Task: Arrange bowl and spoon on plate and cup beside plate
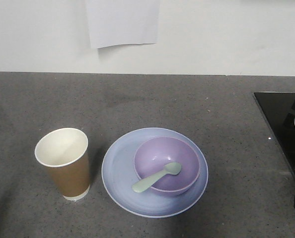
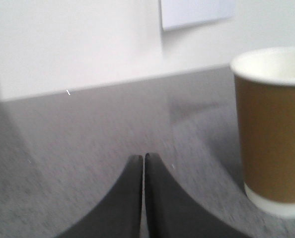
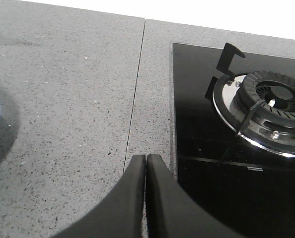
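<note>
Bowl (image 1: 167, 165) with spoon (image 1: 156, 177) sits on plate (image 1: 118, 173); cup (image 1: 64, 162) just left.
Gas hob (image 3: 247, 129) flanks the grey worktop (image 1: 137, 104); paper sheet (image 1: 122, 22) on wall. Left hand (image 2: 144, 163) and right hand (image 3: 145, 163) both closed, empty.

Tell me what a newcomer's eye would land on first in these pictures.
First, the lavender bowl sitting on the pale blue plate at the centre of the grey counter, with the mint spoon resting in it, handle over the near rim. Next, the brown paper cup standing upright just left of the plate, apart from it. Last, the black gas hob at the counter's right edge.
</note>
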### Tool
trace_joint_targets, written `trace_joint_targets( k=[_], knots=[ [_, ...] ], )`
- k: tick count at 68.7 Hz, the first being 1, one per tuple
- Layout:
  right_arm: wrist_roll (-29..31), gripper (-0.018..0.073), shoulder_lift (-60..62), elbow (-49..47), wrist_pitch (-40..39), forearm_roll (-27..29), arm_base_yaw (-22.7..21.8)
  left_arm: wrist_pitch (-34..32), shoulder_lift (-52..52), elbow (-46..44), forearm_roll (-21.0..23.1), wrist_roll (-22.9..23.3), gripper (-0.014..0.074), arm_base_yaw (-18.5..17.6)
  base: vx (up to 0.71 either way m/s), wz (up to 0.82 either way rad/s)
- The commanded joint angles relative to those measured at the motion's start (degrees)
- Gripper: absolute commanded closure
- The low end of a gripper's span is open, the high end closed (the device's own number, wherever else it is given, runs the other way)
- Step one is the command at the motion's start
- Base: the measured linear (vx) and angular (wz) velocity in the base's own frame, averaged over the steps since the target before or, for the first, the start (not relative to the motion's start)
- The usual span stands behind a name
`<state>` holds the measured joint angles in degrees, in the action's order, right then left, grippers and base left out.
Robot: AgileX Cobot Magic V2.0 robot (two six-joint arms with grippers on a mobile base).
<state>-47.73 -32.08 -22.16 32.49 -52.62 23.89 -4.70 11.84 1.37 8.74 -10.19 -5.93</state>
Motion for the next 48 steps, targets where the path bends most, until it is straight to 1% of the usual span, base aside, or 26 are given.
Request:
trace_joint_targets(
  k=[1,4,11,15,33,39,42,48],
  knots=[
    [0.14,0.0564,-0.2,-1.44,-1.94,-2.49,-0.13,-1.86,-3.71,1.76,0.32,-0.74,0.0603,1.95,0.0,0.0],
    [0.14,0.0564,-0.2,-1.44,-1.99,-2.49,-0.13,0.33,-5.99,1.82,-0.14,-1.55,0.0603,3.08,0.0,0.0],
    [0.14,0.0564,-0.2,-1.44,-1.69,-2.49,-0.13,4.7,-11.06,1.82,-0.74,-1.46,0.0603,5.5,0.0,0.0],
    [0.14,0.0564,-0.2,-1.44,-1.69,-2.49,-0.13,6.85,-14.02,1.82,-0.74,-1.46,0.0603,5.98,0.0,0.0],
    [0.14,0.0564,-0.25,-1.44,-1.34,-2.47,-0.13,7.14,-12.19,1.82,-0.54,-1.27,0.0603,5.98,0.0,0.0],
    [0.14,0.0564,-0.25,-1.44,-1.34,-2.47,-0.13,7.03,-12.31,1.82,-0.87,0.7,0.0603,5.98,0.0,0.0],
    [0.14,0.0564,-0.25,-1.44,-1.34,-2.47,-0.13,7.03,-12.31,1.82,-1.68,2.55,0.0603,5.98,0.0,0.0],
    [0.14,0.0564,-0.25,-1.44,-1.34,-2.47,-0.13,6.74,-12.31,1.82,-6.08,7.87,0.0603,5.98,0.0,0.0]
  ],
)
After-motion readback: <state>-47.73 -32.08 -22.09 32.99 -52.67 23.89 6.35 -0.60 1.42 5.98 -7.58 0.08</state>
